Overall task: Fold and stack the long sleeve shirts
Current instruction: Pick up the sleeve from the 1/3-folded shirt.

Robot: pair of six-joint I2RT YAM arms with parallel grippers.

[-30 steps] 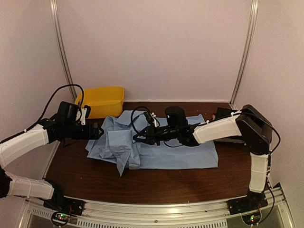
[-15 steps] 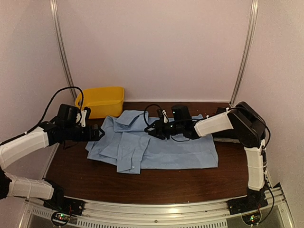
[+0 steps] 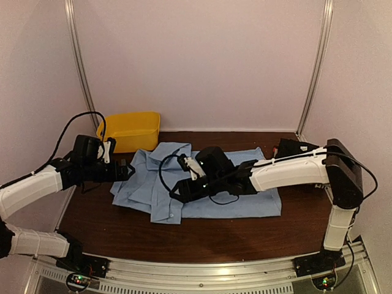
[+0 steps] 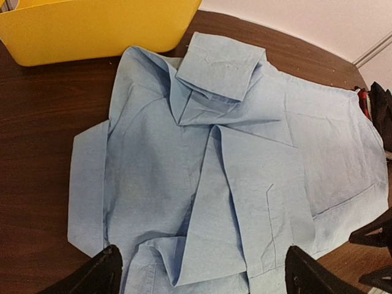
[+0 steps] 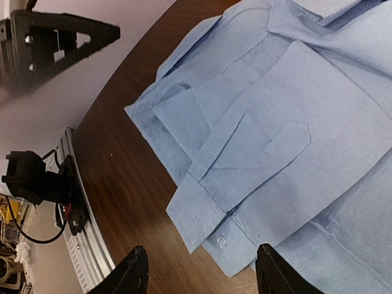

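The light blue long sleeve shirt (image 3: pixel 245 190) lies flat across the table, its collar (image 4: pixel 220 64) toward the yellow bin. One sleeve is folded in over the body, and its buttoned cuff (image 5: pixel 211 229) rests at the shirt's near left edge. My right gripper (image 3: pixel 177 193) hovers part open near that cuff (image 3: pixel 165 211), with nothing between its fingers (image 5: pixel 136 272). Beside the shirt's left edge, my left gripper (image 3: pixel 125 170) is open and empty, its fingertips (image 4: pixel 101 275) well above the cloth. A black cloth heap (image 3: pixel 293 147) sits at the back right, partly behind the right arm.
A yellow plastic bin (image 3: pixel 130 130) stands at the back left, close to the collar. Bare brown tabletop (image 3: pixel 202 236) runs along the near edge. The left gripper's body (image 5: pixel 55 43) shows in the right wrist view.
My right gripper has let go of the sleeve it held up, opened, and moved nearer. The sleeve now lies folded over the shirt. The left arm has barely moved.
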